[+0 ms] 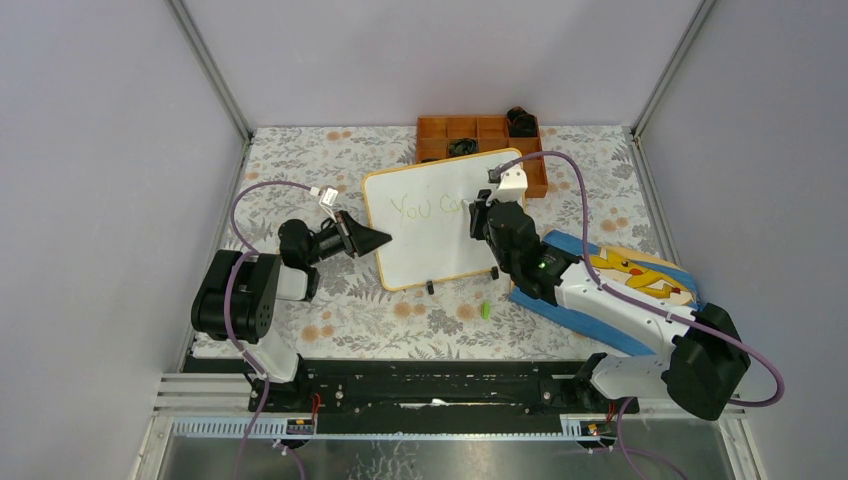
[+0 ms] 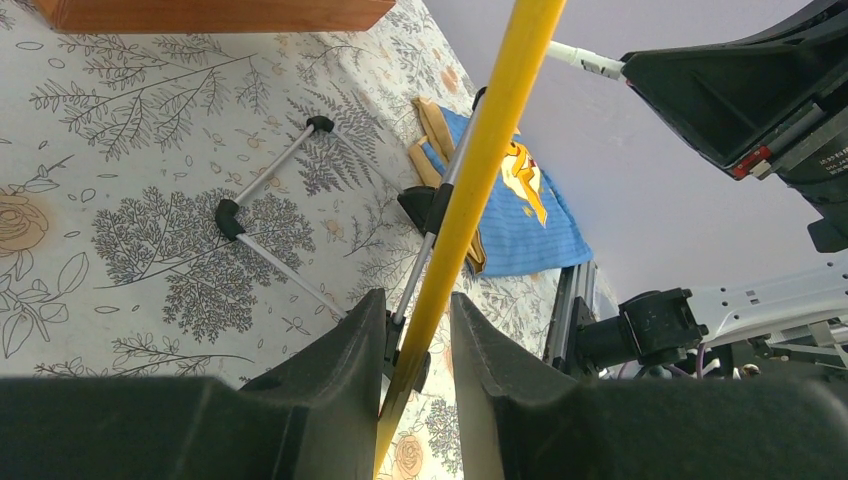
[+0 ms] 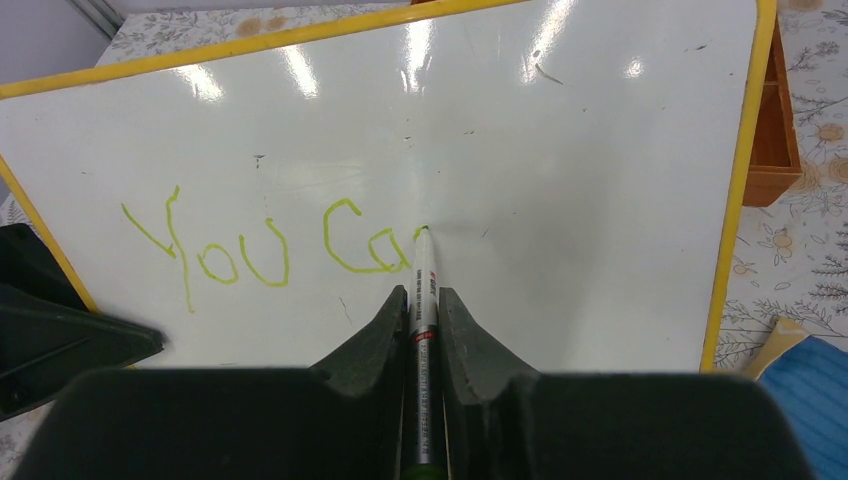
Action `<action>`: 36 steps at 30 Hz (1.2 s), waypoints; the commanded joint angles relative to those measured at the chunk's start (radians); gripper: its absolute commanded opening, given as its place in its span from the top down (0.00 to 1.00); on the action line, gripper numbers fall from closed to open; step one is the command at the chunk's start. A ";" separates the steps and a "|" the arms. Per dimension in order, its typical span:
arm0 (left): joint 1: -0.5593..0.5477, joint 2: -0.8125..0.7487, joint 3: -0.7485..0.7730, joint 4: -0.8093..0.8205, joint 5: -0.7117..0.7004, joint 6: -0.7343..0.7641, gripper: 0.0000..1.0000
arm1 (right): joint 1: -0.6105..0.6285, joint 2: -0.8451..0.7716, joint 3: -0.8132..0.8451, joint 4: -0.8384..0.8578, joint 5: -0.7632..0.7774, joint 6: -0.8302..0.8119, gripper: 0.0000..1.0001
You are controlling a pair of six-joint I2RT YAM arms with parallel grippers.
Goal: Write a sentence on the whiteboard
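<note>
Our floral table (image 1: 300,160) carries the whiteboard (image 1: 430,240) centrally, a wooden tray (image 1: 440,128) (far edge), a cartoon-print cloth (image 1: 640,272) by the right edge, and a green cap (image 1: 485,310).

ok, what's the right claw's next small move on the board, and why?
Probably drag the marker tip a short way right to finish the "a" and lead into the next letter. The right claw is shut on the marker, whose tip touches the whiteboard at the end of "You Ca". The left claw pinches the yellow frame, so the board looks steadied.

Rectangular white board (image 1: 430,255) with rounded corners and thin yellow frame, propped on small black feet, slightly askew on floral-print table (image 1: 330,160). Faint light-green handwriting (image 3: 275,245) across upper half, reading "You Ca".
</note>
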State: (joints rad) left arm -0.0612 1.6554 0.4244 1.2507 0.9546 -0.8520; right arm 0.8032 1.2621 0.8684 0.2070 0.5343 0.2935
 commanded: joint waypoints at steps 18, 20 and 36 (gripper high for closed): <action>-0.011 -0.028 0.027 -0.003 0.018 0.033 0.64 | -0.021 -0.047 -0.016 -0.025 0.051 0.021 1.00; -0.011 -0.029 0.027 -0.004 0.018 0.033 0.64 | -0.021 -0.050 -0.023 -0.029 0.046 0.021 1.00; -0.012 -0.035 0.027 -0.016 0.013 0.040 0.62 | -0.021 -0.135 -0.021 -0.062 0.023 0.039 1.00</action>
State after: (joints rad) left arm -0.0662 1.6455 0.4301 1.2152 0.9585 -0.8349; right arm 0.7929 1.1969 0.8192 0.1402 0.5411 0.3199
